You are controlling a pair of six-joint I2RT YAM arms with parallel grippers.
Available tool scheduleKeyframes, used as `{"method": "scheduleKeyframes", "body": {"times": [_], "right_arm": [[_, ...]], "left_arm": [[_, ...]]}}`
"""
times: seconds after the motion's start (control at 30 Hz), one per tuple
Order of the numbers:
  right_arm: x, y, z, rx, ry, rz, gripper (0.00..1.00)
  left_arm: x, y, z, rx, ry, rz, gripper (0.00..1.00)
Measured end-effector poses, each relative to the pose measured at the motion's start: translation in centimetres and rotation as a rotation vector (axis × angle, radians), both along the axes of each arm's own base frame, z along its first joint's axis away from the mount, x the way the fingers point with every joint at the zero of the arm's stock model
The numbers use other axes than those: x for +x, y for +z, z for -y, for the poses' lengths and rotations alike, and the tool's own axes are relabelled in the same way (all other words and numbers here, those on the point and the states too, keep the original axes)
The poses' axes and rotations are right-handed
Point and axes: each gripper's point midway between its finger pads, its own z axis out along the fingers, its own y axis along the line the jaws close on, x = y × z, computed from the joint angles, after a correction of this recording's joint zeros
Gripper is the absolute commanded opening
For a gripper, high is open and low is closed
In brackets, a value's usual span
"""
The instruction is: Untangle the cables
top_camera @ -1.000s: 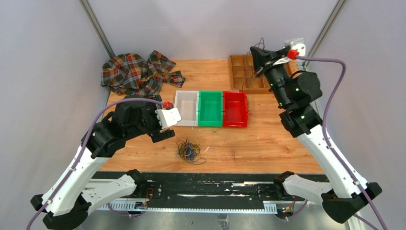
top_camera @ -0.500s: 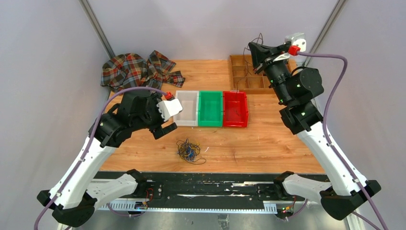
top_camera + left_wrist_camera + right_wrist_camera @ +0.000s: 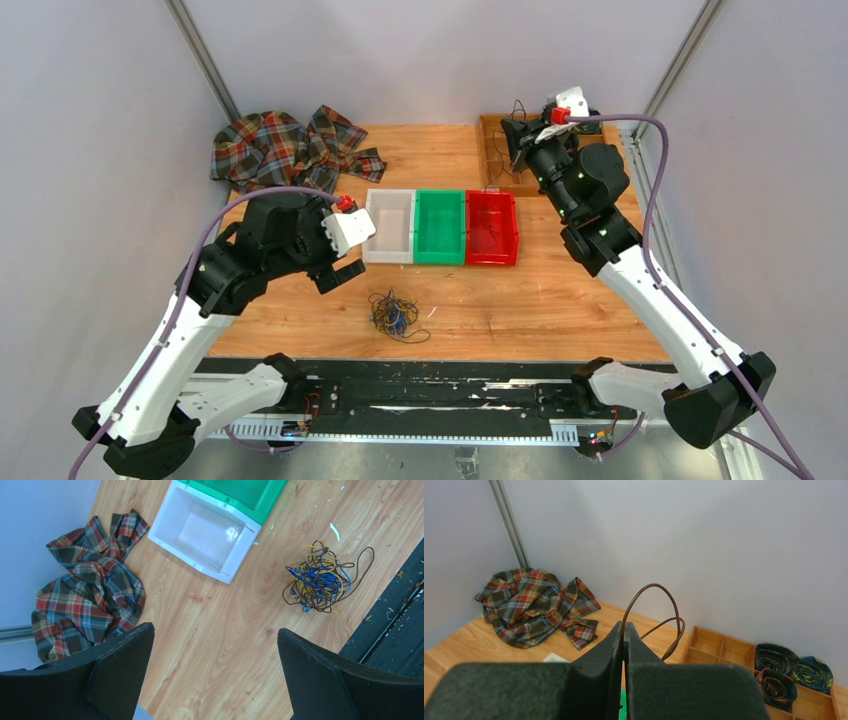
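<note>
Right pincer (image 3: 624, 628) is pinched shut on one brown cable (image 3: 651, 592), whose loop rises above its tips; left pincer (image 3: 215, 632) gapes wide, holding nothing. Below the left pincer, off to its right, the tangle (image 3: 320, 577) of blue, yellow and brown strands lies knotted, so most of the sorting remains. How far the held cable hangs beneath the right pincer is hidden

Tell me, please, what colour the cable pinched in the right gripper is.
Brown; the cable shows best in the right wrist view, looping above the right gripper.
</note>
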Motion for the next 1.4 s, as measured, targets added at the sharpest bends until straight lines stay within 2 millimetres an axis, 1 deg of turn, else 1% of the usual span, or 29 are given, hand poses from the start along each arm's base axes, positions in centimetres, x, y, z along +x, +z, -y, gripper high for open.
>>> {"method": "scheduleKeyframes", "body": {"times": [0.03,0.07,0.17,0.3,0.33,0.4,0.47,0.57,0.77,0.8,0.83,0.93,0.97,1.03,1.1,1.2,1.3,1.4], "right_arm": [[0.4,-0.9,0.1,-0.019,-0.01,-0.013,0.01],[0.5,-1.1,0.1,-0.023,-0.014,-0.017,0.0],[1.6,-3.3,0.2,-0.058,-0.041,-0.058,0.01],[2.9,-9.0,0.3,-0.124,-0.083,-0.178,0.01],[3.0,-11.2,0.4,-0.143,-0.091,-0.226,0.01],[3.0,-15.0,0.5,-0.176,-0.099,-0.308,0.01],[2.9,-18.4,0.7,-0.197,-0.107,-0.385,0.01],[2.5,-23.0,0.9,-0.224,-0.121,-0.499,0.0],[3.3,-28.7,1.5,-0.25,-0.171,-0.656,0.02],[3.5,-29.6,1.7,-0.259,-0.18,-0.686,0.06],[3.8,-30.5,1.9,-0.268,-0.192,-0.719,0.12],[4.3,-32.3,2.2,-0.281,-0.212,-0.793,0.38],[4.3,-32.5,2.2,-0.281,-0.216,-0.807,0.44],[4.2,-32.8,2.3,-0.278,-0.221,-0.825,0.51],[4.0,-32.6,2.4,-0.276,-0.224,-0.832,0.55],[3.9,-32.0,2.5,-0.268,-0.226,-0.827,0.56],[3.7,-30.3,2.6,-0.248,-0.222,-0.799,0.56],[3.1,-27.9,2.3,-0.212,-0.193,-0.756,0.58]], "left_arm": [[0.0,0.0,0.0,-0.001,0.0,0.001,0.98],[0.0,0.0,0.0,-0.001,0.0,0.001,0.98],[-0.1,0.0,0.0,-0.002,0.002,-0.003,0.98],[-0.1,-0.2,0.0,-0.004,0.009,-0.017,0.98],[-0.2,-0.3,0.0,-0.004,0.009,-0.018,0.98],[-0.2,-0.3,0.0,-0.007,0.009,-0.019,0.98],[-0.2,-0.3,0.0,-0.007,0.009,-0.02,0.98],[-0.2,-0.3,0.0,-0.007,0.009,-0.02,0.98],[-0.2,-0.3,0.0,-0.008,0.007,-0.02,0.98],[-0.2,-0.2,0.0,-0.008,0.007,-0.02,0.98],[-0.2,-0.2,0.0,-0.008,0.006,-0.019,0.98],[-0.2,-0.2,0.0,-0.007,0.005,-0.017,0.98],[-0.2,-0.2,0.0,-0.007,0.004,-0.017,0.98],[-0.2,-0.3,0.0,-0.006,0.004,-0.018,0.98],[-0.2,-0.5,0.0,-0.002,0.002,-0.022,0.98],[-0.3,-0.7,0.1,0.003,-0.004,-0.026,0.98],[-0.3,-1.0,0.2,0.007,-0.014,-0.034,0.98],[-0.5,-2.2,0.6,0.015,-0.036,-0.067,0.98]]}}
